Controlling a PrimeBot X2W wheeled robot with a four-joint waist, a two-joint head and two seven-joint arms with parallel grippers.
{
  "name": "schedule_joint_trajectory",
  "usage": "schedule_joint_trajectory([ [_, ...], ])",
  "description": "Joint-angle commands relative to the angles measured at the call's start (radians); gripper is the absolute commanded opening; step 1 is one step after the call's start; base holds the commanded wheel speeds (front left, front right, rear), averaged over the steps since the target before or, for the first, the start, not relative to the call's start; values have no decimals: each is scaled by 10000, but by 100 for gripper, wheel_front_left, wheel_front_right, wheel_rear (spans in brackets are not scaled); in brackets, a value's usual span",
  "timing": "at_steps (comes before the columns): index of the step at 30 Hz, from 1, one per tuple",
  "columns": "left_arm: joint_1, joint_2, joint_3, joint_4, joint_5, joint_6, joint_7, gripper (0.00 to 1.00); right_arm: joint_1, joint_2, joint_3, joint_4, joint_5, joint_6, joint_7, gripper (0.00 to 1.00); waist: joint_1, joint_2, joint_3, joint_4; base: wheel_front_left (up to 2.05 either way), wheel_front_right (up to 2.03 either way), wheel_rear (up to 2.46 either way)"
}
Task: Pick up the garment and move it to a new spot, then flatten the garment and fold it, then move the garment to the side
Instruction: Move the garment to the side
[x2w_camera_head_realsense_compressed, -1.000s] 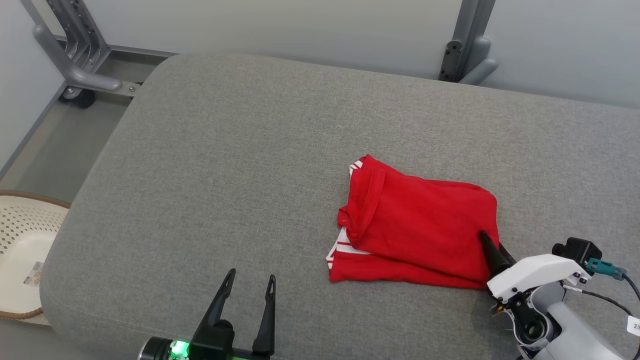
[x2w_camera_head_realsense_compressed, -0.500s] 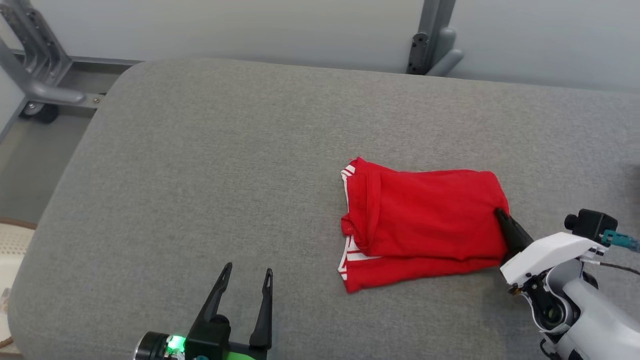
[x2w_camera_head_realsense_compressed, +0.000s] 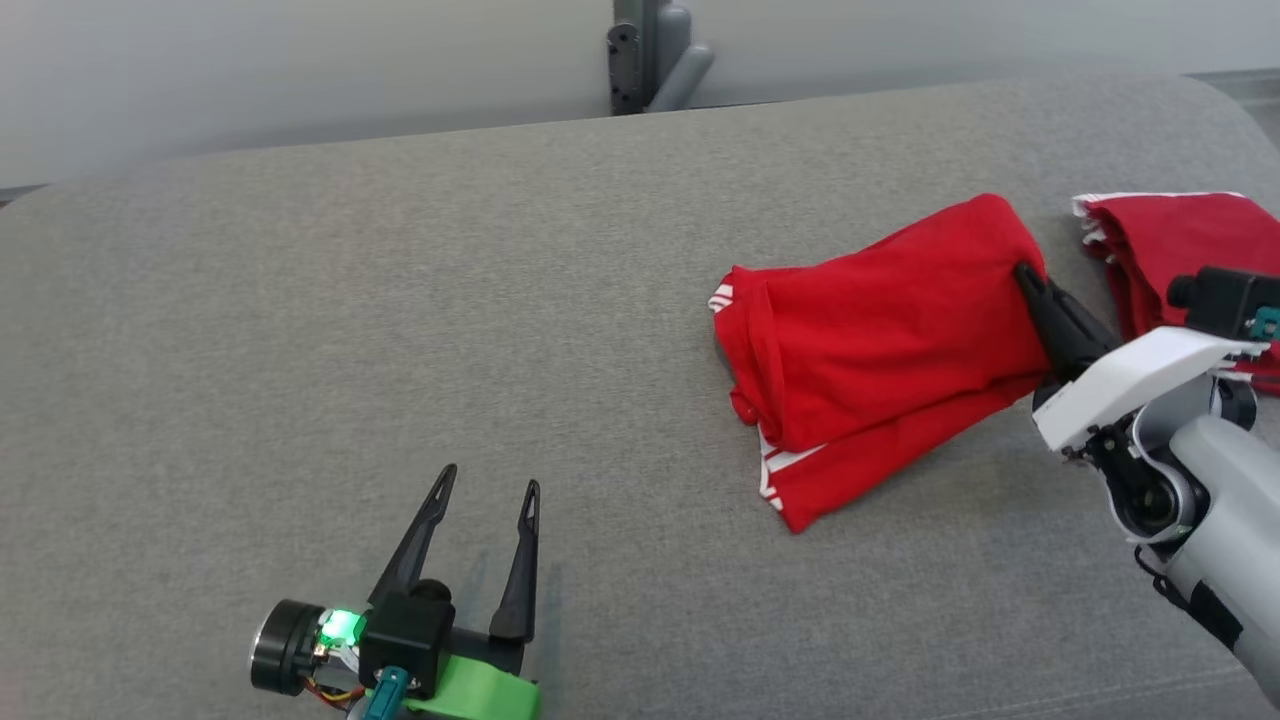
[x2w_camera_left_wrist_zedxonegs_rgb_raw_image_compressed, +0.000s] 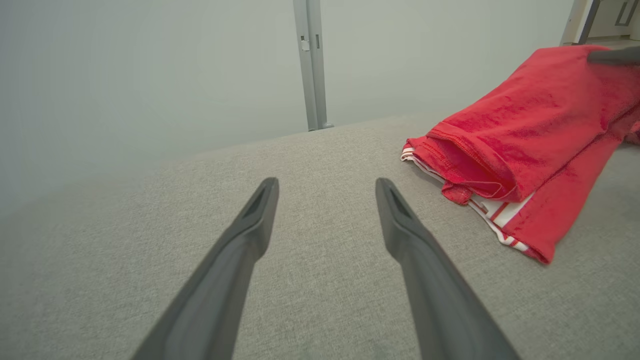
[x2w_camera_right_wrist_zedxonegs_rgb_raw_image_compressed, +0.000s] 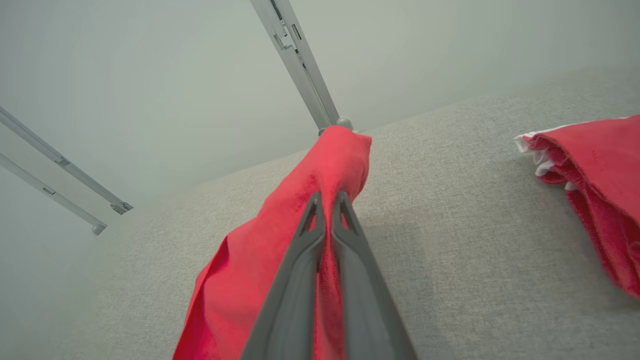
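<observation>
The garment (x2w_camera_head_realsense_compressed: 880, 320) is a folded red piece with white-striped trim, lying right of centre on the grey padded table (x2w_camera_head_realsense_compressed: 400, 350). My right gripper (x2w_camera_head_realsense_compressed: 1025, 272) is shut on its right edge, and that end is raised off the surface while the left end rests on the padding. In the right wrist view the red cloth (x2w_camera_right_wrist_zedxonegs_rgb_raw_image_compressed: 280, 240) is pinched between the closed fingers of the right gripper (x2w_camera_right_wrist_zedxonegs_rgb_raw_image_compressed: 327, 197). Near the table's front left, my left gripper (x2w_camera_head_realsense_compressed: 487, 478) stands open with nothing between its fingers. In the left wrist view, the left gripper (x2w_camera_left_wrist_zedxonegs_rgb_raw_image_compressed: 325, 185) has the garment (x2w_camera_left_wrist_zedxonegs_rgb_raw_image_compressed: 525, 145) to its right.
A second red garment with white trim (x2w_camera_head_realsense_compressed: 1170, 245) lies at the far right of the table, close behind my right wrist, and shows in the right wrist view (x2w_camera_right_wrist_zedxonegs_rgb_raw_image_compressed: 600, 180). A grey metal post (x2w_camera_head_realsense_compressed: 650, 55) stands behind the table's back edge.
The head camera has swung to the right. My right gripper has closed on the garment's right edge and lifted that end. The left gripper stays open and has moved to the right over the table.
</observation>
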Motion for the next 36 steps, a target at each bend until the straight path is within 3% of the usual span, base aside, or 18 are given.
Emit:
schedule_joint_trajectory([
  [1,-311,134,46,-47,138,-88,-24,100,-442,-172,116,-32,-120,0,-69,0,-1,-1,808,-1324,0,0,0],
  [12,-1186,408,-184,-396,464,-245,-24,100,-1940,-947,64,202,-378,0,-134,0,-1,-1,1866,-1920,0,0,0],
  [26,-1760,898,-195,-604,417,-250,-24,100,-2857,-2229,-1499,903,-1321,-2,-116,0,-1,-1,2966,-1825,0,0,0],
  [30,-1963,975,-232,-650,414,-231,-24,100,-2753,-2239,-1716,1641,-1519,-2,-112,0,-1,-1,3248,-1687,0,0,0],
  [36,-2260,1017,-379,-618,431,-259,-24,100,-2922,-1732,-2612,3111,-1925,-2,-110,0,-1,-1,3593,-1355,0,0,0],
])
